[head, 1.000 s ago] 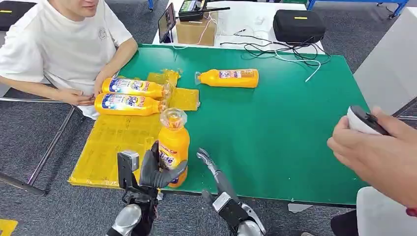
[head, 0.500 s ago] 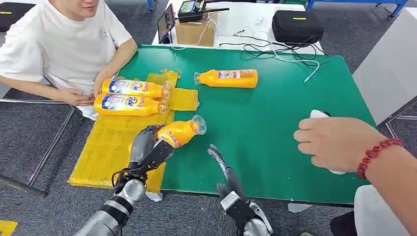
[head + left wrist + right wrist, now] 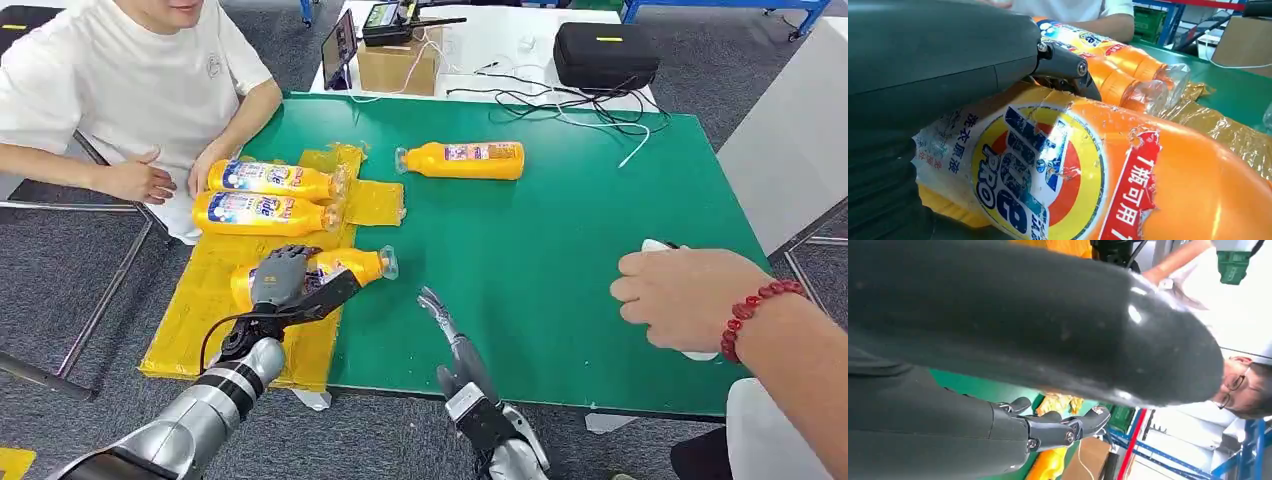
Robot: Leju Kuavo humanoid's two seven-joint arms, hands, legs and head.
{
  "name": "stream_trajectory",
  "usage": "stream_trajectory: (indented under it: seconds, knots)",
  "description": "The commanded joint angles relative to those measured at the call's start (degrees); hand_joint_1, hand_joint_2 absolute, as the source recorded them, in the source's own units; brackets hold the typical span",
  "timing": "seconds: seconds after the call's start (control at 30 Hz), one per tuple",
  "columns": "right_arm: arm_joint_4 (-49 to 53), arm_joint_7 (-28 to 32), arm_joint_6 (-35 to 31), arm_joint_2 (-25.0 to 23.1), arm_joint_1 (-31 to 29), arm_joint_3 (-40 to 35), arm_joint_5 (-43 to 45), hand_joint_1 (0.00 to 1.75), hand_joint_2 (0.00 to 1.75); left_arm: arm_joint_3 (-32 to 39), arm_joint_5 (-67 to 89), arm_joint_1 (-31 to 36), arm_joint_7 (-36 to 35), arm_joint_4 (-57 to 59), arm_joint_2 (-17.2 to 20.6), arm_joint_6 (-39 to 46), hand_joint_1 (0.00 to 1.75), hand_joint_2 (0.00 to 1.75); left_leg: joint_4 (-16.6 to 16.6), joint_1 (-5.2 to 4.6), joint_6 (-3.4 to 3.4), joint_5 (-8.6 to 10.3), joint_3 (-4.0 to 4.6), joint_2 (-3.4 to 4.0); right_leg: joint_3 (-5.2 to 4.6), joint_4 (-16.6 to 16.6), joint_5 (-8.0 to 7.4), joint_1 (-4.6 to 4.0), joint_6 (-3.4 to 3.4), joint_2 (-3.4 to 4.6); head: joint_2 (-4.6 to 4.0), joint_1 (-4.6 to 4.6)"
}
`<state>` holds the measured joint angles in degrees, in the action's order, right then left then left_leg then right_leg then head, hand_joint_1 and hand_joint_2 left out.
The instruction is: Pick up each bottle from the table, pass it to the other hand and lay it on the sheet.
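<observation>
The left robot hand (image 3: 285, 278) holds a bottle (image 3: 335, 270) lying on the yellow sheet (image 3: 215, 320), and it might roll off onto the worktop (image 3: 560, 240) when the fingers let go.

A person in a white T-shirt (image 3: 120, 90) sits at the far left corner of the green tabletop (image 3: 560, 250). Beyond it, a white table carries a cardboard box (image 3: 398, 62), a black case (image 3: 606, 52) and tangled cables (image 3: 560, 100). Another person's hand (image 3: 690, 298), a red bead bracelet (image 3: 762, 312) on its wrist, holds a white object above the tabletop's right part.
</observation>
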<state>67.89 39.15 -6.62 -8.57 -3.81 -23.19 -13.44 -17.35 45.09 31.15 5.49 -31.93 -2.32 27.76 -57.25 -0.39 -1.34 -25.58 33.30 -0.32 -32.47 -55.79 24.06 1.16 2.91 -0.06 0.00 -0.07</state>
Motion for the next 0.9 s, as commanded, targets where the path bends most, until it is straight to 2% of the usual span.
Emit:
stream_trajectory:
  seconds: [0.03, 0.23, 0.27, 0.3, 0.33, 0.37, 0.43, 0.5, 0.9]
  knots:
    - [-3.0, 0.2, 0.2, 0.0, -1.9, 1.3, 0.0, 0.00, 0.00, -0.3, 0.4, 0.9, -1.3, 7.1, 0.9, -2.2, 1.75, 1.75, 0.0, 0.10, 0.12, -0.04, -0.14, 0.22, 0.09, 0.1, -0.04, -0.10, -0.15, 0.19, 0.00, 0.00]
    - [-2.5, 0.3, 0.2, 0.3, -1.6, 2.5, 0.3, 0.00, 0.00, -0.3, 3.6, 2.5, -4.1, 9.8, 1.3, -9.1, 1.75, 1.75, 0.0, 0.10, 0.13, -0.03, -0.24, 0.22, 0.19, 0.1, -0.05, -0.11, -0.16, 0.19, 0.00, 0.00]
    - [-2.3, 0.3, 0.3, 0.3, -1.5, 2.9, 0.4, 0.00, 0.00, -0.1, 3.9, 2.4, -4.1, 9.9, 1.2, -10.3, 1.66, 1.75, 0.1, 0.06, 0.10, -0.03, -0.32, 0.21, 0.26, 0.1, -0.04, -0.07, -0.12, 0.19, 0.00, 0.00]
    - [-2.2, 0.3, 0.2, 0.2, -1.5, 3.1, 0.4, 0.00, 0.00, -0.1, 3.9, 2.3, -4.2, 10.0, 1.0, -10.6, 0.77, 1.75, 0.1, 0.04, 0.09, -0.04, -0.36, 0.19, 0.30, 0.1, -0.03, -0.05, -0.10, 0.19, 0.00, -0.02]
    - [-2.0, 0.0, 0.6, 0.3, -1.4, 3.0, 0.3, 0.00, 0.00, 0.2, 3.9, 2.3, -4.4, 10.3, 0.6, -11.8, 0.07, 1.75, 0.1, 0.08, 0.12, -0.04, -0.38, 0.25, 0.29, 0.1, -0.06, -0.09, -0.14, 0.23, 0.00, -0.02]
    - [-2.0, -0.1, 0.9, 0.4, -1.4, 2.8, 0.1, 0.00, 0.00, 0.9, 3.4, 2.2, -4.2, 10.3, 0.3, -12.5, 0.00, 1.75, 0.1, 0.02, 0.08, -0.02, -0.42, 0.16, 0.33, 0.1, -0.03, -0.03, -0.10, 0.16, 0.00, 0.00]
    - [-2.2, -0.2, 1.2, 0.3, -1.2, 2.7, -0.1, 0.00, 0.00, 3.1, 2.2, 1.8, -2.4, 9.7, -0.7, -13.2, 0.00, 1.75, 0.1, 0.05, 0.09, -0.02, -0.50, 0.18, 0.42, 0.1, -0.05, -0.06, -0.11, 0.16, 0.02, 0.00]
    - [-2.7, -0.2, 1.0, 0.2, -1.1, 3.0, -0.2, 0.00, 0.00, 6.9, -2.7, 0.8, 2.3, 7.6, -2.6, -14.5, 0.00, 1.75, 0.1, 0.05, 0.09, -0.02, -0.53, 0.13, 0.46, 0.1, -0.04, -0.06, -0.10, 0.12, 0.00, 0.00]
    - [-2.8, -0.2, 1.0, 0.2, -1.0, 3.0, -0.2, 0.00, 0.00, 6.9, -2.7, 0.8, 2.3, 7.5, -2.7, -14.6, 0.00, 1.75, 0.1, 0.01, 0.09, -0.01, -0.61, -0.01, 0.60, 0.1, -0.02, -0.02, -0.12, 0.07, 0.00, 0.00]
